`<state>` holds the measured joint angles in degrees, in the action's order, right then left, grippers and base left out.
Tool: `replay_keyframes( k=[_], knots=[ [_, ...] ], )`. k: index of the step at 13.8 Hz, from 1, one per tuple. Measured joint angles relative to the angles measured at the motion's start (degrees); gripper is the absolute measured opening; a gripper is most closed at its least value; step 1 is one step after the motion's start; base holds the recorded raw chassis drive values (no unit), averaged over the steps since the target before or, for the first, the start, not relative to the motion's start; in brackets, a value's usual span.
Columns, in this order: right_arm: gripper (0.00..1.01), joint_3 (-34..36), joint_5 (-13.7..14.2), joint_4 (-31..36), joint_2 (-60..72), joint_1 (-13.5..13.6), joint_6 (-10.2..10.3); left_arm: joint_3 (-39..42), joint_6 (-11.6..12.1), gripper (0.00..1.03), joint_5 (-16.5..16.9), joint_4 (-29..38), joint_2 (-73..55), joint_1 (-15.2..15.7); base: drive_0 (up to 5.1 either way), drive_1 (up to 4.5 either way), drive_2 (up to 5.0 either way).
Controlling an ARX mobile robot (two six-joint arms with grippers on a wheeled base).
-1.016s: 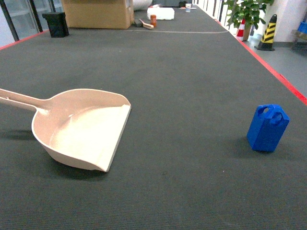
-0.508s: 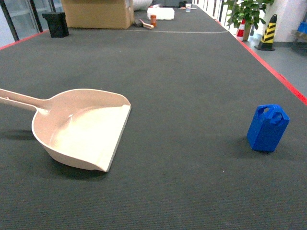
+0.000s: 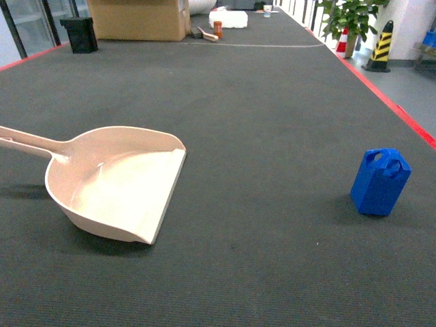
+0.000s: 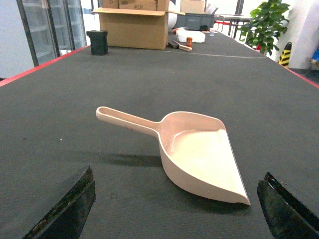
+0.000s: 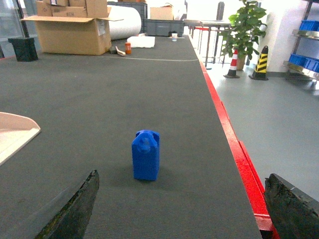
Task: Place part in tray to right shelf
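My right pincer (image 5: pixel 182 204), released, faces the part (image 5: pixel 146 155) standing just ahead, aligned for 1 straight grasp.

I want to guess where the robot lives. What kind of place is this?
Probably a warehouse or workshop. There's a very long dark table with a cardboard box at its far end, striped safety cones on the floor, and a shelf with blue crates.
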<state>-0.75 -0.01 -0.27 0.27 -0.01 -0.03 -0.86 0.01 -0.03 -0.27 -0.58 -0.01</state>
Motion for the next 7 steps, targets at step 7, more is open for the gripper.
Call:
replay_keyframes(
  k=[7],
  knots=[
    [0.98, 0.0, 0.0, 0.0, -0.02, 0.0, 0.0, 0.0, 0.0, 0.98, 0.0, 0.02, 0.0, 0.0, 0.0, 0.0, 0.0]
  ],
)
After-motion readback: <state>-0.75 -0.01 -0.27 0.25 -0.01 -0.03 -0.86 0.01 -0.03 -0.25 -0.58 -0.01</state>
